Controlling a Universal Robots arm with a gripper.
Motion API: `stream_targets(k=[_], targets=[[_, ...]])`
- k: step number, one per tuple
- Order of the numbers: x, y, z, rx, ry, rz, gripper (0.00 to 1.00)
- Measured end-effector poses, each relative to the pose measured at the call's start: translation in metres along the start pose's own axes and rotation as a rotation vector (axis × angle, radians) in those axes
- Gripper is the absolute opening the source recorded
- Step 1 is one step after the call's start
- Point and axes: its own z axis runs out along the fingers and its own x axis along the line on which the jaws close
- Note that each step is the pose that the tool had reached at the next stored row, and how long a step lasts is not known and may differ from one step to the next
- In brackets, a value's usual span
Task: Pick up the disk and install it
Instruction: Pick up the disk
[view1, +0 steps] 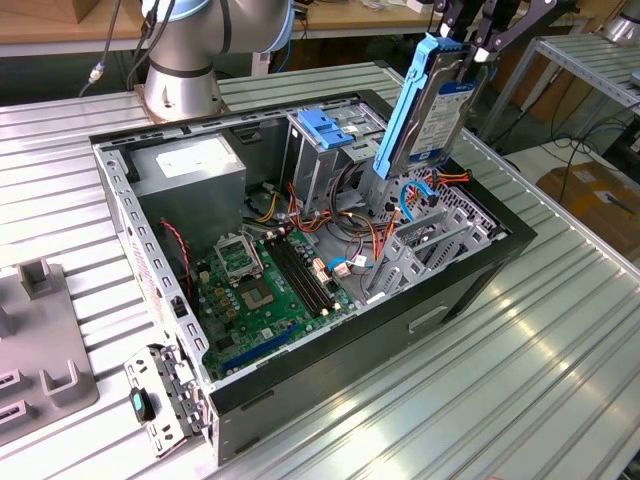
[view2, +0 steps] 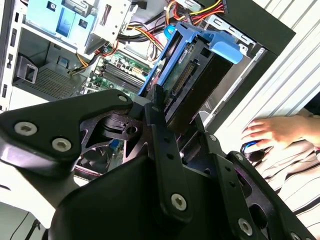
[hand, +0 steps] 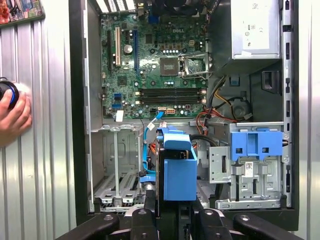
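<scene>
One disk (view1: 432, 105) above open case (view1: 350, 360), ribbed metal table (view1: 500, 400)

A ribbed metal table (view1: 480, 400) bears an open computer case (view1: 400, 330) and grey fixture (view1: 40, 340).

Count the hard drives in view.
1: the disk, gripped by the end effector and held tilted above the open computer case. Others may be hidden inside the drive cage.

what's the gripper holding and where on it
The gripper holds the disk by its upper end, steeply tilted above the open case.
</scene>
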Motion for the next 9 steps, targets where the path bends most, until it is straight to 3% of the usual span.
stream_targets(k=[5,9], targets=[[0.0127,-0.0003,0.0002,-0.0001,-0.0002,0.0,0.35],[0.0171,-0.0003,0.0032,-0.0001,-0.0004,0.0,0.35]])
